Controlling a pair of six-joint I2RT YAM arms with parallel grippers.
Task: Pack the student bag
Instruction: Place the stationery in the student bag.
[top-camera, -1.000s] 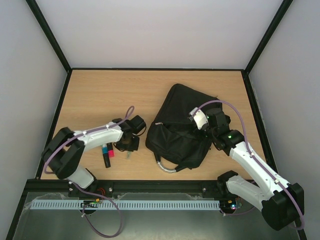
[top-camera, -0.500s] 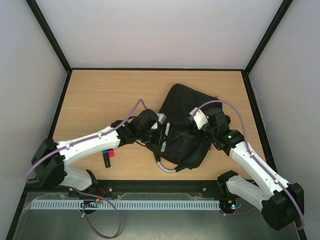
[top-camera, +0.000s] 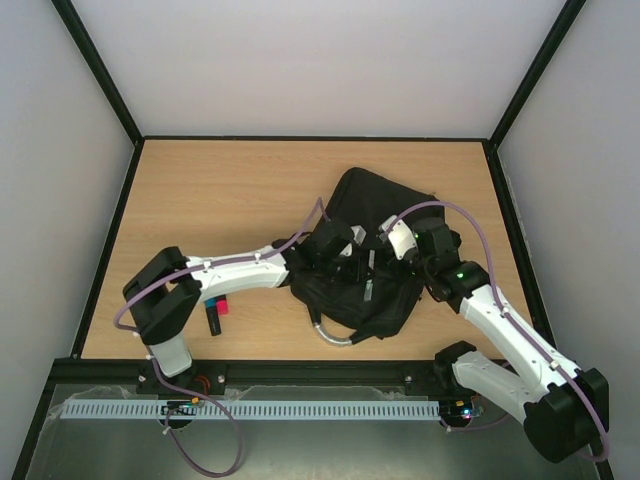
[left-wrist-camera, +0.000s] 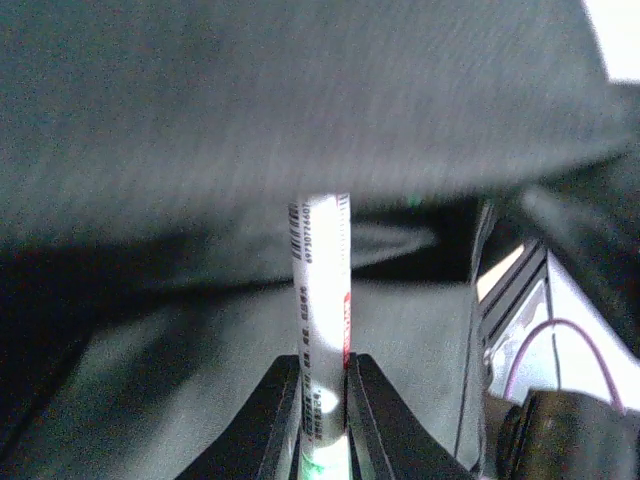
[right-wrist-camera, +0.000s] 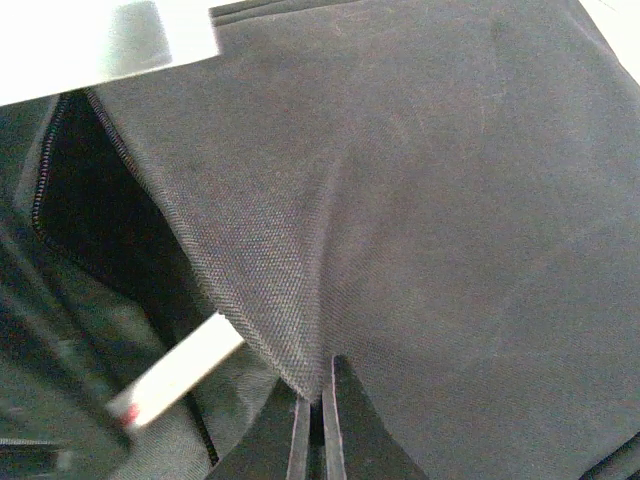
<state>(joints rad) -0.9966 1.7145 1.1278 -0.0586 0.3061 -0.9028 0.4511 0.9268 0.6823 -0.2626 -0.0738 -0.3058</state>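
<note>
Light wood table, white walls, black frame — bag ctr-right

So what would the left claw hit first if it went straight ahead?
Probably the student bag: the white pen in the left claw points under its black fabric fold, though depth is unclear.

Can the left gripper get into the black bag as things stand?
Probably yes: the right gripper pinches the bag fabric up, so the opening gapes before the left gripper and its pen.

White pen far end hidden under student bag flap; barcode print blurred.
</note>
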